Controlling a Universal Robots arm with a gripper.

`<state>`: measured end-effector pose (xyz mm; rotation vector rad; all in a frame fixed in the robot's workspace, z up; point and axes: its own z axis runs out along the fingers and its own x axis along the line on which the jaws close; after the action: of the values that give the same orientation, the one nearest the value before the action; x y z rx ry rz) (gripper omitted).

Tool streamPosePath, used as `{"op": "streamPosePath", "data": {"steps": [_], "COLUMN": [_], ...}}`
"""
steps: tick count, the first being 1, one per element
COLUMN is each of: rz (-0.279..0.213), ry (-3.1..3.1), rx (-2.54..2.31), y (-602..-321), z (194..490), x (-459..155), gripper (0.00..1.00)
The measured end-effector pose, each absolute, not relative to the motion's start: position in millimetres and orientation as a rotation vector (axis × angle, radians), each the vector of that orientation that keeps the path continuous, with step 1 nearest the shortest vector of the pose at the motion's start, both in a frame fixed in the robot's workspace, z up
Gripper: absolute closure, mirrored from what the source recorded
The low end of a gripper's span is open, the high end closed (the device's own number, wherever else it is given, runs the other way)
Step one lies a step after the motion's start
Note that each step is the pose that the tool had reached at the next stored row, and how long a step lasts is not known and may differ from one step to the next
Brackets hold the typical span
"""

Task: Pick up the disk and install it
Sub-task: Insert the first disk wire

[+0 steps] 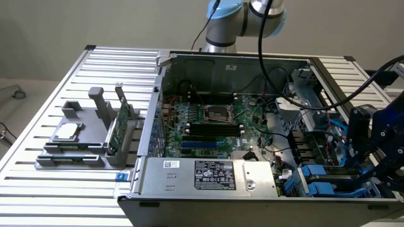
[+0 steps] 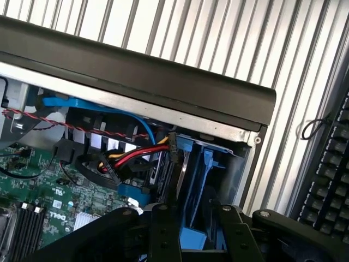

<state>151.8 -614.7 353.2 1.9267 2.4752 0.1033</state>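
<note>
Spanning the scene is the slatted metal bench (image 1: 38, 189), and on it lies an open computer case (image 1: 240, 56) with its inside exposed. Behind the case stands the grey-and-blue arm (image 1: 265, 19), whose black wrist end hangs over the case's near corner on the exterior view's right. Inside the case a green motherboard (image 1: 215, 118) lies flat, with a silver power supply box (image 1: 208, 177) along the near edge. On the exterior view's left, just beside the case, a grey fixture (image 1: 82, 158) sits on the bench. The claw (image 2: 193, 226) reaches into the drive bay at that near corner. Its black fingers (image 2: 163, 234) are partway apart and clamped on the disk (image 2: 192, 240), whose bright blue carrier shows between them. The disk sits in the bay, beside another blue frame (image 2: 210, 164). A thin green card (image 1: 117, 125) stands upright in the fixture, and a small square chip (image 1: 68, 132) lies flat on it. Red and yellow wires (image 2: 144, 154) run just beside the bay.
</note>
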Motion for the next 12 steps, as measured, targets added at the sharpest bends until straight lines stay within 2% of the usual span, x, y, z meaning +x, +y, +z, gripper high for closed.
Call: {"op": "streamPosePath", "data": {"steps": [12], "rz": [0.153], "ry": [2.470], "rx": [1.967], "y": [-607.4], "z": [350.1], "x": [152.1], "gripper": [0.67]}}
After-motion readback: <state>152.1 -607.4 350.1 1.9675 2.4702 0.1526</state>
